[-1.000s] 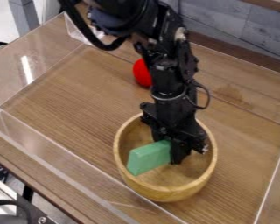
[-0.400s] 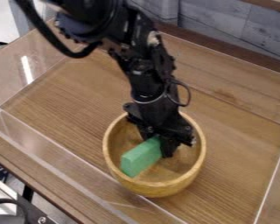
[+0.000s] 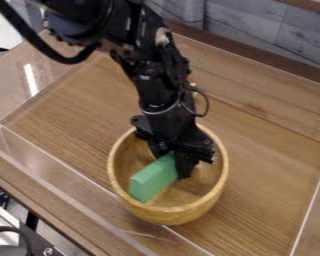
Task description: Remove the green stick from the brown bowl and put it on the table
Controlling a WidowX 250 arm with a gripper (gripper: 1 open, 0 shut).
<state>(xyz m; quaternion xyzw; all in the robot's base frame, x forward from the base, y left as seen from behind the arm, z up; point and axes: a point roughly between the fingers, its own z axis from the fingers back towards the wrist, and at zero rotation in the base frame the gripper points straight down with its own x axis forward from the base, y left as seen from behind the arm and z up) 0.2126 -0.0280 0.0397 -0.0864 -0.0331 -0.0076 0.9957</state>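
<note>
Gripping the green stick [image 3: 155,177] by its upper end, your gripper [image 3: 186,157] sits closed inside the brown bowl [image 3: 170,205]. Risk: stick pivots, catches the rim, drags bowl across the surface [image 3: 256,100].

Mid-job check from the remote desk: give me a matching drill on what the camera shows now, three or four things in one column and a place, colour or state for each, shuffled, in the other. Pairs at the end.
Things:
1. green stick
2. brown bowl
3. gripper
4. clear wall

Descriptions:
A. stands along the near edge of the wooden table
B. shut on the stick's upper end, pointing down
C. round, sitting on the table, holding another thing
D. tilted, lower end inside the bowl

Pairs: 1-D, 2-C, 3-B, 4-A
</note>
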